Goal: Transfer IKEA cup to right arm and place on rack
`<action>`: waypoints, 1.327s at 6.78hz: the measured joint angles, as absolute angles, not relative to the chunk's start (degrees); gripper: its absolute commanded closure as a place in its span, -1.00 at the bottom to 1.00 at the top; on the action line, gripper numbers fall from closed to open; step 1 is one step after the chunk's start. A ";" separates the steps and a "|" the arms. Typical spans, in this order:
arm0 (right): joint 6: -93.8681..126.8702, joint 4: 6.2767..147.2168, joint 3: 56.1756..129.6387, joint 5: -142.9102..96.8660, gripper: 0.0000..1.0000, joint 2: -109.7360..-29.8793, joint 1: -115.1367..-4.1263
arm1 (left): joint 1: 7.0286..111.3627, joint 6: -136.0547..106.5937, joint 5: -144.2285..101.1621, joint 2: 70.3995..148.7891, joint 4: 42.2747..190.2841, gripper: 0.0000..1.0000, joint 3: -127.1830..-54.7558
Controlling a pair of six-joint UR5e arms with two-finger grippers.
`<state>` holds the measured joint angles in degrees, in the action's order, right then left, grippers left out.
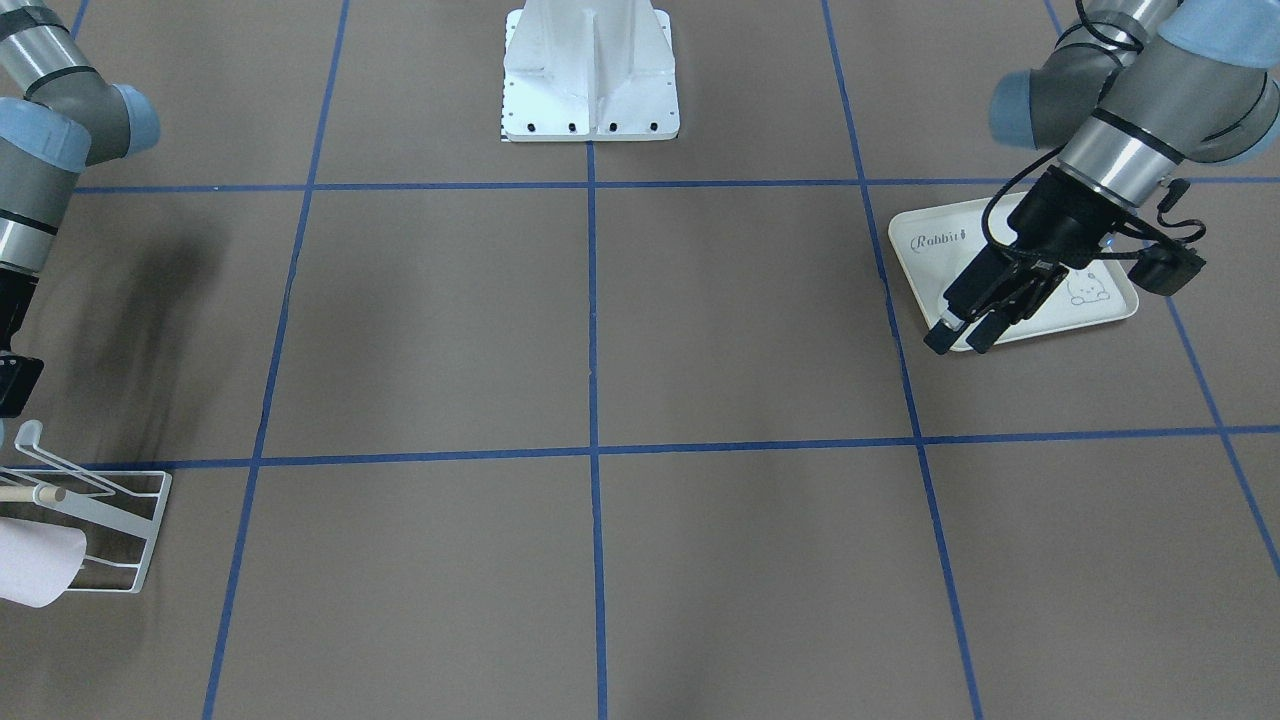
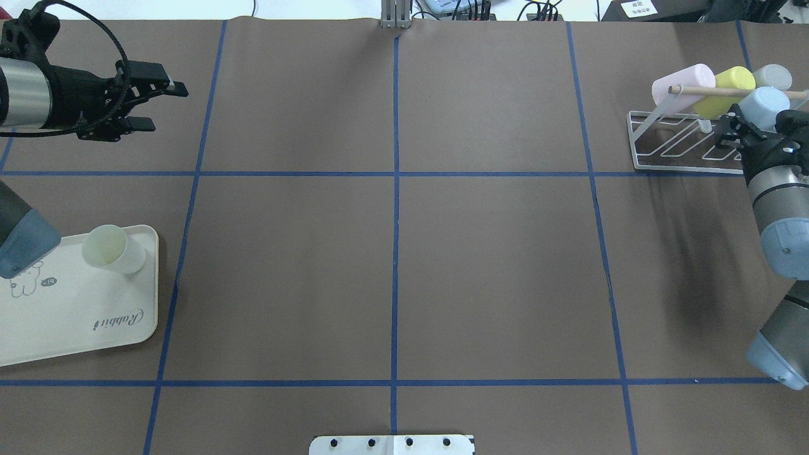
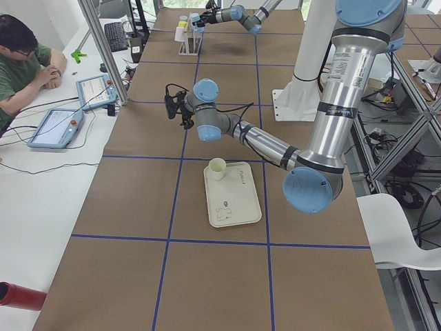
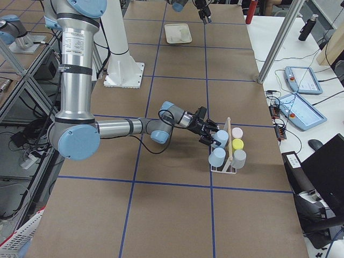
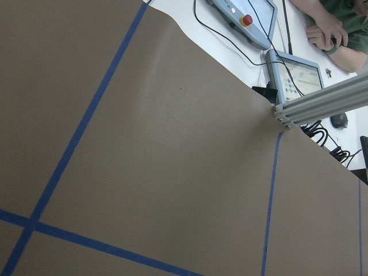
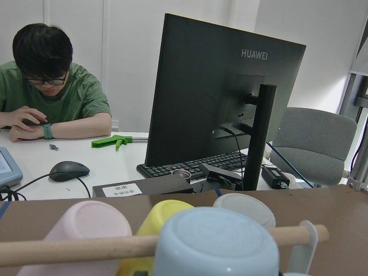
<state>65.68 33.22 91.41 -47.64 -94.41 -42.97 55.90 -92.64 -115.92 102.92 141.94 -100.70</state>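
A light blue IKEA cup [image 2: 761, 104] lies on the near side of the white wire rack [image 2: 670, 165], just below its wooden dowel. Its base fills the lower middle of the right wrist view [image 6: 215, 247]. The right arm's gripper [image 2: 755, 123] is right at that base with fingers on either side, but I cannot tell whether they press on it. A cream cup [image 2: 115, 248] stands upright on the rabbit-printed tray [image 2: 76, 328]. My left gripper [image 2: 165, 106] hovers open and holds nothing, beyond the tray's far side.
Pink [image 2: 682, 82], yellow [image 2: 733, 85] and grey [image 2: 772, 76] cups hang on the rack's far side. The robot's white base plate [image 1: 590, 110] sits at the middle of the table's near edge. A person [image 3: 24, 65] sits at a bench beyond the table's far edge, with pendants and a monitor.
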 measured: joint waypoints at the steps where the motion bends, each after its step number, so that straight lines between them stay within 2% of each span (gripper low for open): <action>1: 65.54 33.20 91.42 -47.63 -1.00 -94.41 -43.13 | 55.90 -92.64 -116.16 102.92 141.94 -1.00 -100.67; 5: 62.58 32.97 92.34 -47.71 -1.00 -94.39 -45.73 | 55.91 -92.68 -116.81 102.84 141.97 -1.00 -100.77; 9: 61.28 33.14 102.19 -49.22 -1.00 -93.93 -47.25 | 57.53 -91.01 -119.65 101.37 141.79 -1.00 -100.37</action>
<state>61.28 33.14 102.19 -49.22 -93.93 -47.25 57.53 -91.01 -119.65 101.37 141.79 -100.37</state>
